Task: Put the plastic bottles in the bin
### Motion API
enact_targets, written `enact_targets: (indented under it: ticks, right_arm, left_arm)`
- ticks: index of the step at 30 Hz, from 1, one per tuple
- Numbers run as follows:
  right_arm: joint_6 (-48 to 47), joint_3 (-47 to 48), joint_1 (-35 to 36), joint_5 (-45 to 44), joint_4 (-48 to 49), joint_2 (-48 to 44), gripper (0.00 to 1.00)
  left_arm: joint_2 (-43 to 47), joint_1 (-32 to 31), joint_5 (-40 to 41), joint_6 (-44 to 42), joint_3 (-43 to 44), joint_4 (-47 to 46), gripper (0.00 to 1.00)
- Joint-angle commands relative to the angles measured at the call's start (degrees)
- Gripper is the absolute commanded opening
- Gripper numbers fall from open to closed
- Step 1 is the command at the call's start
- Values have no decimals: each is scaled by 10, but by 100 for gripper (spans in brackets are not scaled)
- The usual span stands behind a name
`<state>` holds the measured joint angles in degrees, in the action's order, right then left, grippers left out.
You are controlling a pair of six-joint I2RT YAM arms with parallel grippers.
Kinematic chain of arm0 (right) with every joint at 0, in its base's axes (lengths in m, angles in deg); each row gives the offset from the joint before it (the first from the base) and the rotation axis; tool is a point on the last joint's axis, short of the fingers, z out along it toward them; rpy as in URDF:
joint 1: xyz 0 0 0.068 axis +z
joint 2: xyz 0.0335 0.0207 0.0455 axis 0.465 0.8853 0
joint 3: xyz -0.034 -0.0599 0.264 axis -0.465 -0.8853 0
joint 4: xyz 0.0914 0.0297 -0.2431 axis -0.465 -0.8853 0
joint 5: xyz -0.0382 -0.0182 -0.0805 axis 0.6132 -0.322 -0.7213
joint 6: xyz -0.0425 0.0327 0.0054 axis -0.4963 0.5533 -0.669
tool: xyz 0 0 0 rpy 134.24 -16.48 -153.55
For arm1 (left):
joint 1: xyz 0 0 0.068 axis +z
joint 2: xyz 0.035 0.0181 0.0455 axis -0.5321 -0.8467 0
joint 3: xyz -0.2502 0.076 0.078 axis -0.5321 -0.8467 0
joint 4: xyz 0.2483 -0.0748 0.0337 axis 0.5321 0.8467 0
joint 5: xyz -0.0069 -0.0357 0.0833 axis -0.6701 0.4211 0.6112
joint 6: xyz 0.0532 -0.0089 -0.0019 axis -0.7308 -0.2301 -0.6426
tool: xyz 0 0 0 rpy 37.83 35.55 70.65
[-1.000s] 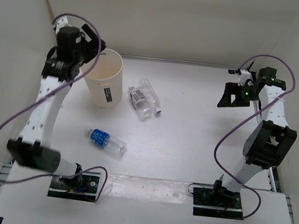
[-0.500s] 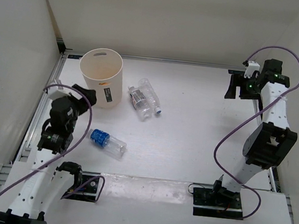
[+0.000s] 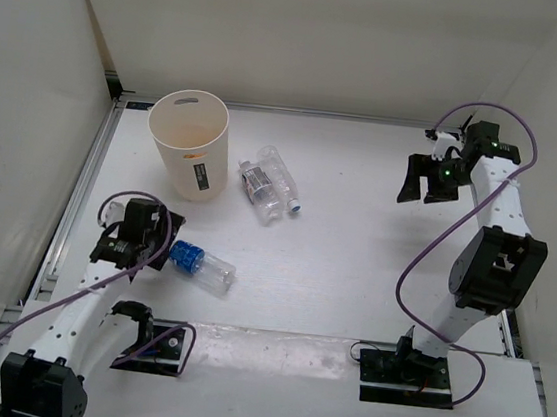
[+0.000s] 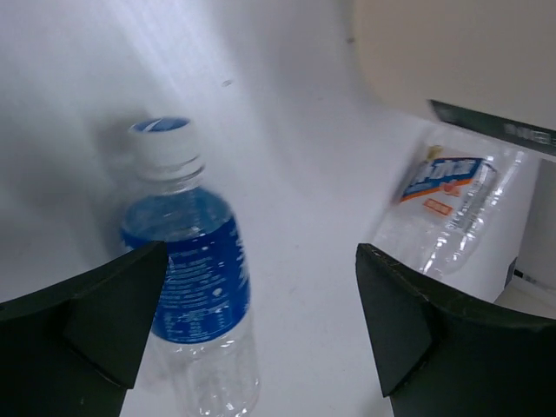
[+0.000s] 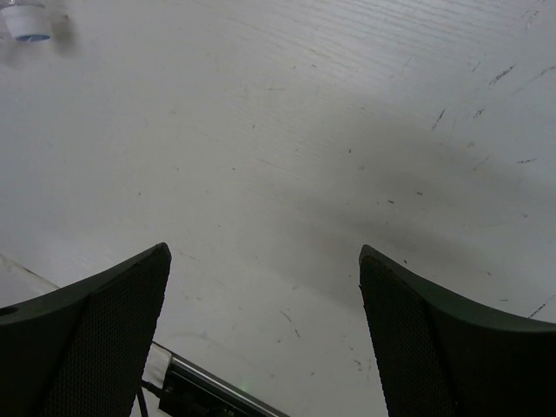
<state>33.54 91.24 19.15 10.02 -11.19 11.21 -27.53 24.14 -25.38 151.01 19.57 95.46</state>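
- At the near-left of the table [image 3: 353, 257], the left gripper [image 3: 163, 246] is held with its jaws spread wide and nothing between them. It is set over the capped end of the blue-labelled bottle [image 3: 199, 263].
- In the left wrist view, that bottle is seen lying on its side. Its white cap and blue label sit closer to the left finger than to the right, so the gap is not yet centred on it.
- The step in hand is judged to be the approach for a pick; no grasp has been made.
- For the next move, the gap would need to be centred across the bottle's round body. The jaws would then be lowered and closed firmly enough that the bottle is not rolled aside.
- Two clear bottles [image 3: 271, 186] lie side by side, touching, farther back and just right of the bin [image 3: 198, 164].
- The bin stands upright at the far left. What it holds cannot be told.
- The lifted bottle would have to be carried above the rim before being let go.
- The right gripper [image 3: 425, 180] is likewise spread and empty, hanging above bare table at the far right, well apart from every bottle.
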Motion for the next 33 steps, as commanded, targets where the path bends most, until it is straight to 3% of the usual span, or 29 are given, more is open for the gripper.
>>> enact_targets:
  ticks: [1,7,23,27,29,33]
  right_arm:
    - [-13,-4,-1,2,-10,-33,90]
    - [-10,-15,0,3,-9,-33,90]
    - [-11,-23,-2,-10,-1,-27,90]
    - [-11,-26,-6,-14,-1,-27,90]
    - [-10,-28,-7,-15,-1,-27,90]
    - [-9,-29,-8,-15,1,-24,90]
  left_arm:
    - [-9,0,-33,83,-17,19,100]
    - [-62,24,-78,88,-8,34,100]
    - [-290,45,-168,-31,100,-6,100]
    - [-314,47,-175,-37,116,-5,91]
    - [-308,45,-173,-39,115,-8,78]
    - [-300,45,-168,-43,115,1,68]
